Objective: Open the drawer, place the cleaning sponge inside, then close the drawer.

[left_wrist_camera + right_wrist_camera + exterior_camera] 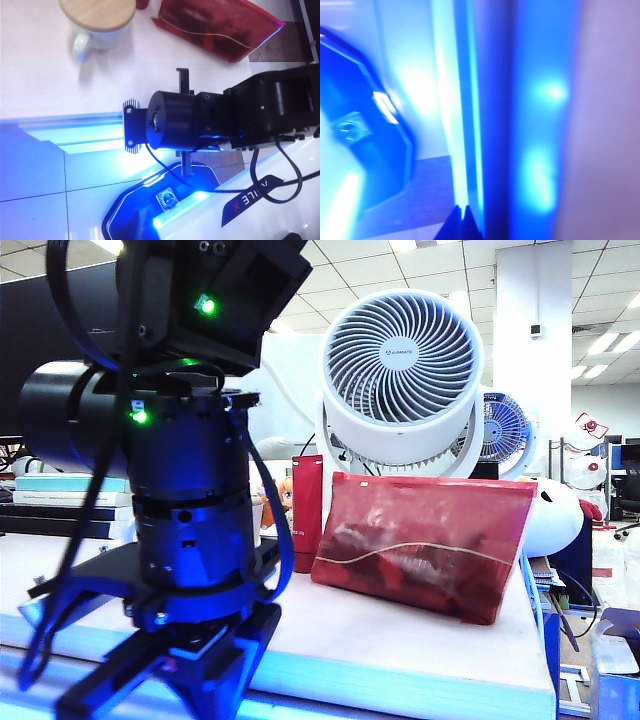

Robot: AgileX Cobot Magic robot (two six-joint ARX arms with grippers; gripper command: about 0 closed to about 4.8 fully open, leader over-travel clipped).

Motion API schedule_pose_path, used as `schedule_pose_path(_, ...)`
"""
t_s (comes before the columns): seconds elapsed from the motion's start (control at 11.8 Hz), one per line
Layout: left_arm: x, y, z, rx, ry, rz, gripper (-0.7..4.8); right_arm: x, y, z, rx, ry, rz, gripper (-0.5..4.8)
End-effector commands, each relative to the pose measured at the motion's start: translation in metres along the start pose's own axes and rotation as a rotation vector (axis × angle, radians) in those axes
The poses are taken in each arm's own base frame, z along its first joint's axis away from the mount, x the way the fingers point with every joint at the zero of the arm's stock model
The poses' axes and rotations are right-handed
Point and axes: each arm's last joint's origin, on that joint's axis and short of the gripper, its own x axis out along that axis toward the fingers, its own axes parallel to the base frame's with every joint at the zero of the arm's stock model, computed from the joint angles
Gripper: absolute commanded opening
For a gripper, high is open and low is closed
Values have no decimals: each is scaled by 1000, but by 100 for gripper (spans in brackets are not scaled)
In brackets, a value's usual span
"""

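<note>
Drawer (465, 100) front glowing blue-cyan | right hand (461, 216) closed, against it | left hand closed

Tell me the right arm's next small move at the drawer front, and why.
Probably a short pull straight away from the desk. In the right wrist view the right gripper is shut, its dark tips against the bright blue drawer front edge. The left wrist view shows the drawer barely out from under the white desk. No sponge is visible. The left gripper is shut.

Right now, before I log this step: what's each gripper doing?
Left gripper: jaws closed.
Right gripper: jaws closed by the drawer, nothing seen held.
</note>
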Motion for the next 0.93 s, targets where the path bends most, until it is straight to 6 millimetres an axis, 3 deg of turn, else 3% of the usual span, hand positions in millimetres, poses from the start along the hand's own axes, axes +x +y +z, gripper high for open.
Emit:
schedule_pose_path(0.08, -1, 0, 1, 9, -16, 2, -3, -2, -3, 3, -34, -18, -76, -2)
schedule_pose_path(0.68, -1, 0, 1, 10, -17, 2, -3, -3, -4, 4, -47, -37, -64, -1)
schedule_pose_path(0.93, -1, 0, 2, 11, -20, 2, -3, -26, -6, 6, -36, -111, 45, -1)
